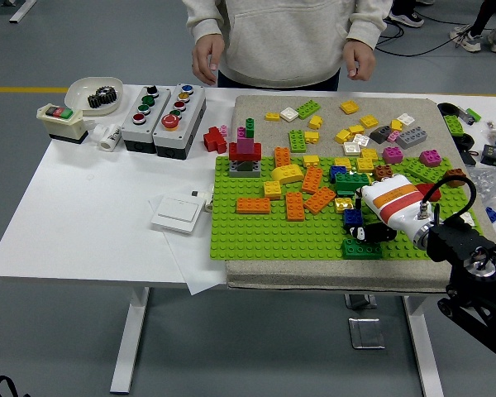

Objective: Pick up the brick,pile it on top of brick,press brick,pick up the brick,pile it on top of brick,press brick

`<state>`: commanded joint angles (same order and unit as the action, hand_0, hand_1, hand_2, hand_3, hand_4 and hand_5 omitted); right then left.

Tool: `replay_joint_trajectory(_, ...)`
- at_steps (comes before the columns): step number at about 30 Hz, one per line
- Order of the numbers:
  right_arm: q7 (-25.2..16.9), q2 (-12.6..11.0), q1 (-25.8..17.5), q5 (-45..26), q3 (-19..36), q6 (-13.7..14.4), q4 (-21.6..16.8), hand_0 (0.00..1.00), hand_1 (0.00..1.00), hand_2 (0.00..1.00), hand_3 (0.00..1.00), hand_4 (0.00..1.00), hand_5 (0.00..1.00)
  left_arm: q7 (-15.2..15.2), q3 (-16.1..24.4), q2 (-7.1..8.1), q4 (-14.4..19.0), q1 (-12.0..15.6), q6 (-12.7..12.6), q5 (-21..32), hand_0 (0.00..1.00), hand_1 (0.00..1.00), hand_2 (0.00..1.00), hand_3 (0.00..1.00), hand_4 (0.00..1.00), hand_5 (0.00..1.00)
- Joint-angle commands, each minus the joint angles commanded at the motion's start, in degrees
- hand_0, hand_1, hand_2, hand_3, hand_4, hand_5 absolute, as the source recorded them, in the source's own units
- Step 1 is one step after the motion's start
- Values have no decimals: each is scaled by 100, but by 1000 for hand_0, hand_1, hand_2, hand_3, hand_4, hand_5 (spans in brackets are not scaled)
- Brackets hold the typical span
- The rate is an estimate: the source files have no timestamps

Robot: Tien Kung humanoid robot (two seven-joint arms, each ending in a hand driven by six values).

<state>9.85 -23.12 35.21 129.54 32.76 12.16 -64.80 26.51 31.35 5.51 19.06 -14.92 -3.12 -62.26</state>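
A dark blue brick (353, 218) sits behind a green brick (362, 249) near the front right of the lime-green baseplate (256, 240). The right hand (379, 217), white with an orange stripe, rests over these two bricks, its black fingertips (365, 232) lying against the blue brick and on the green one; whether they grip or only press cannot be told, since the hand's body hides most of them. The black right arm (471, 265) enters from the lower right corner.

Just behind the blue brick lie a yellow brick (344, 204) and another green brick (350, 181). Further left on the baseplate are several orange bricks (294, 206), a rounded yellow piece (287, 174), and a small red, magenta and grey tower (245, 155). The baseplate lies on a beige mat (256, 107), which also holds loose yellow, white, grey, green and magenta bricks toward the far side.

On the white table (74, 215) to the left are a white wall switch (178, 213), two grey button boxes (162, 117), a beige switch (60, 120) and a white bowl holding a black gear (93, 93).

A person in a light hoodie (285, 37) stands at the far side, both hands hanging loosely above the table edge and touching nothing.
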Motion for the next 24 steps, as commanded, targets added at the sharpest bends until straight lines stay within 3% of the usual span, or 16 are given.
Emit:
replay_joint_trajectory(8, -77, -9, -6, 46, -11, -13, 19, 166, 137, 229, 489, 745, 566, 3, 2, 0, 1, -3, 6, -3, 679, 708, 733, 587, 672, 661)
replay_joint_trajectory(24, -216, -39, -27, 46, -10, 78, -62, 153, 129, 218, 474, 766, 508, 5, 3, 1, 2, 7, 11, -4, 679, 709, 734, 588, 671, 661)
